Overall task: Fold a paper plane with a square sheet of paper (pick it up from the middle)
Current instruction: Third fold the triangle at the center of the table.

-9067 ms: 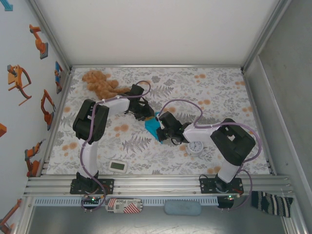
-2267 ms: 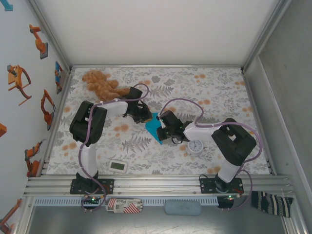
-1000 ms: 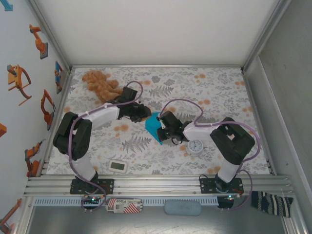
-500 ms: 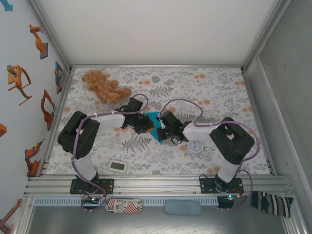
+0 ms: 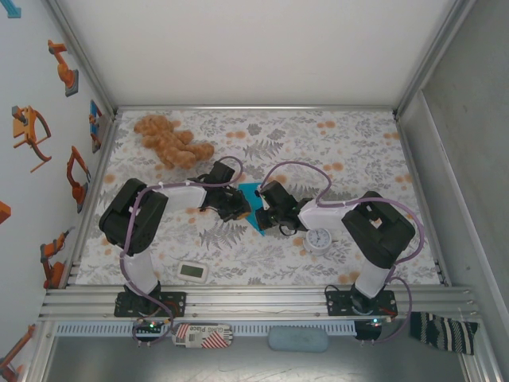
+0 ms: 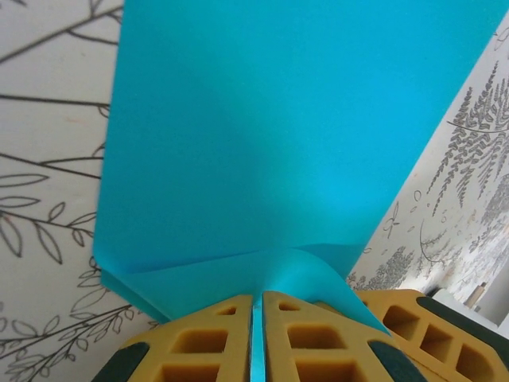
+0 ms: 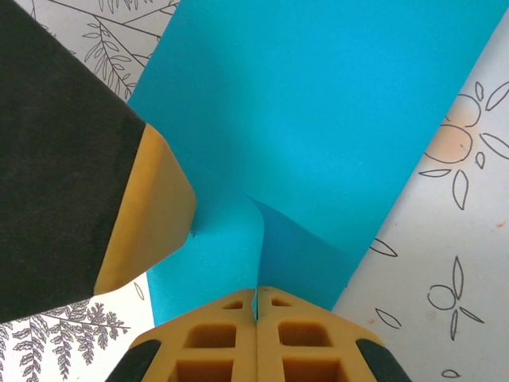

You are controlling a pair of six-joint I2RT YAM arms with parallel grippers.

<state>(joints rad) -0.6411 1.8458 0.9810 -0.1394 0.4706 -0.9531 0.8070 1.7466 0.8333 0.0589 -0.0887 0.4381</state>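
Observation:
The turquoise sheet of paper (image 5: 258, 221) lies folded into a pointed shape on the flowered table mat, between my two grippers. My left gripper (image 5: 242, 208) is at its left side and nearly shut on it. In the left wrist view a raised flap of the paper (image 6: 302, 143) runs into the left gripper (image 6: 257, 299), with a thin blue strip between the pads. My right gripper (image 5: 266, 213) is at the paper's right side. In the right wrist view it (image 7: 256, 293) is shut on an upright ridge of the paper (image 7: 334, 119). The left gripper's finger (image 7: 151, 215) touches the paper close by.
A brown teddy bear (image 5: 167, 142) lies at the back left. A small round white clock (image 5: 320, 239) sits just in front of the right arm's wrist. A white rectangular gadget (image 5: 193, 272) lies near the front edge. Metal frame walls bound the mat.
My left arm has moved a little toward the front along the paper, and its jaws have nearly closed on the paper's left side. The right gripper has kept its hold.

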